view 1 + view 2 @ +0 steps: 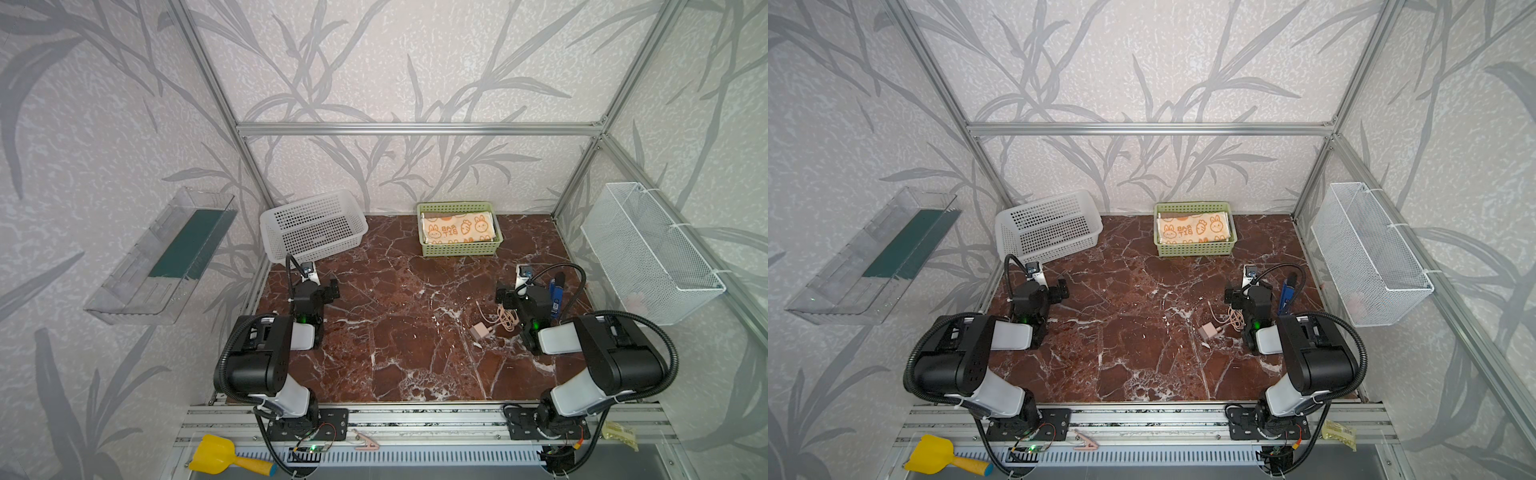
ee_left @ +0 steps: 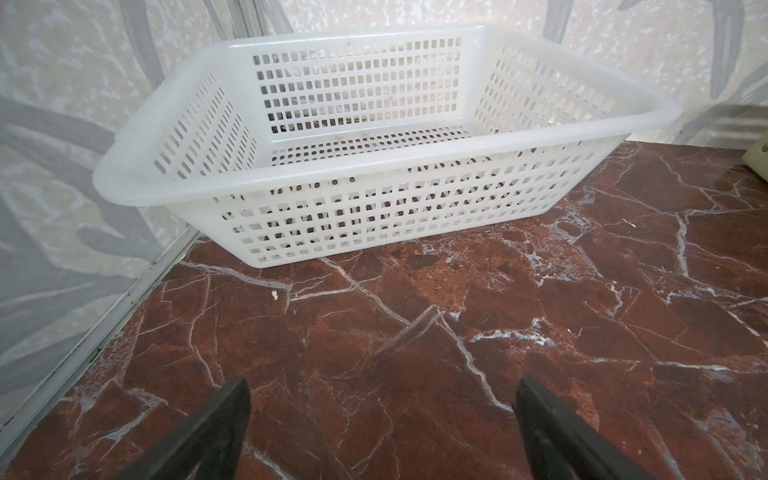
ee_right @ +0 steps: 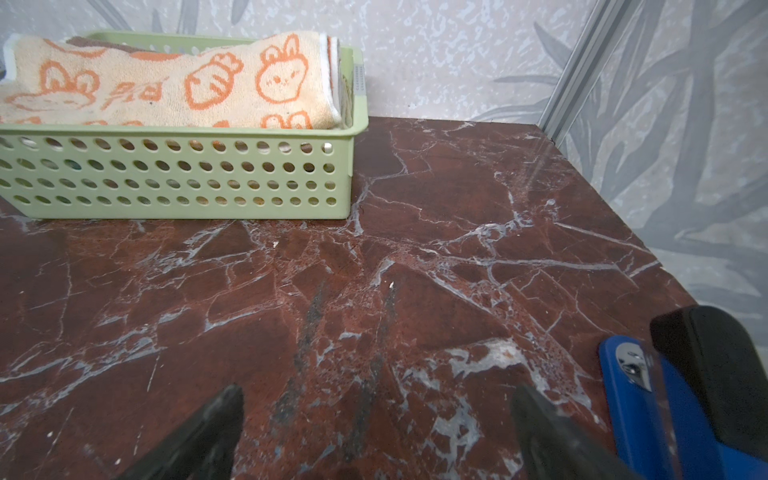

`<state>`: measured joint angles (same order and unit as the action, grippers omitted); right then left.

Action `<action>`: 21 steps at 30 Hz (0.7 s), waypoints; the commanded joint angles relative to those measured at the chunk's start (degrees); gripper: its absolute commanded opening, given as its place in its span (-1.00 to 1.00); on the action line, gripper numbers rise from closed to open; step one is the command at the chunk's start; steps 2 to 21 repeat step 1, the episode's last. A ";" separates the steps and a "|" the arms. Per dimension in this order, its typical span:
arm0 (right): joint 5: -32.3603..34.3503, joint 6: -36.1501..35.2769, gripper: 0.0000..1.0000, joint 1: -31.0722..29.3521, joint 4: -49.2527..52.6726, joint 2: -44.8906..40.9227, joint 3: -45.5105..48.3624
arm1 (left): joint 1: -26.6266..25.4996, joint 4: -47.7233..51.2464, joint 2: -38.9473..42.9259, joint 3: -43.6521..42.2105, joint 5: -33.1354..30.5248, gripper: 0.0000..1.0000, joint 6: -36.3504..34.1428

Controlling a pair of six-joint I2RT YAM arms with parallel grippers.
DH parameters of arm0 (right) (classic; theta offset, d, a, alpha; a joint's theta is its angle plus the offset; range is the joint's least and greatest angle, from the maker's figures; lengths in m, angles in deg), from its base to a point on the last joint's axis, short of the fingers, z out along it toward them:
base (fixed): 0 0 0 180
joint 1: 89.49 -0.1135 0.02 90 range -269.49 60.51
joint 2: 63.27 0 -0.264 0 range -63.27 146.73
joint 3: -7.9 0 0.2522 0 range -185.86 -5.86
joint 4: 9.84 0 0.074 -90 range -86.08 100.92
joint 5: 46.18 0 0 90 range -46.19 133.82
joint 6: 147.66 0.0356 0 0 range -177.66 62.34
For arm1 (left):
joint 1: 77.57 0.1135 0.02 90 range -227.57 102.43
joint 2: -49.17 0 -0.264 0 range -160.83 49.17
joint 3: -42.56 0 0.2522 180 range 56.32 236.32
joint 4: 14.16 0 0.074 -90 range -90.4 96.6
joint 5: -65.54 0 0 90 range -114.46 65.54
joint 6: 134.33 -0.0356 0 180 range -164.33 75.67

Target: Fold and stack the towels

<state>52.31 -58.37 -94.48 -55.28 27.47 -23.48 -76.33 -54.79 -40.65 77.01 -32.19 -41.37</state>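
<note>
The towels lie folded in a pile inside a green basket at the back of the marble table. The top one is pale orange with orange bunnies and carrots, and it rises above the basket's wall. The towels under it show only as edges. My left gripper hovers open over bare marble in front of the white basket, which holds nothing. My right gripper is open over bare marble, short of the green basket.
A blue and black tool lies just right of the right gripper. A pink charger with a coiled cable sits by the right arm. A wire basket hangs on the right wall and a clear tray on the left.
</note>
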 commanded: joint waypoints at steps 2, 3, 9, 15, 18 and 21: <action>0.39 -0.41 0.98 -0.19 -2.32 0.14 -0.85 | 0.06 0.11 -0.22 1.02 1.32 0.99 -1.71; 0.39 -0.41 0.98 -0.19 -2.32 0.14 -0.85 | 0.06 0.11 -0.22 1.02 1.32 0.99 -1.71; 0.39 -0.41 0.98 -0.19 -2.32 0.14 -0.85 | 0.06 0.11 -0.22 1.02 1.32 0.99 -1.71; 0.39 -0.41 0.98 -0.19 -2.32 0.14 -0.85 | 0.06 0.11 -0.22 1.02 1.32 0.99 -1.71; 0.39 -0.41 0.98 -0.19 -2.32 0.14 -0.85 | 0.06 0.11 -0.22 1.02 1.32 0.99 -1.71; 0.39 -0.41 0.98 -0.19 -2.32 0.14 -0.85 | 0.06 0.11 -0.22 1.02 1.32 0.99 -1.71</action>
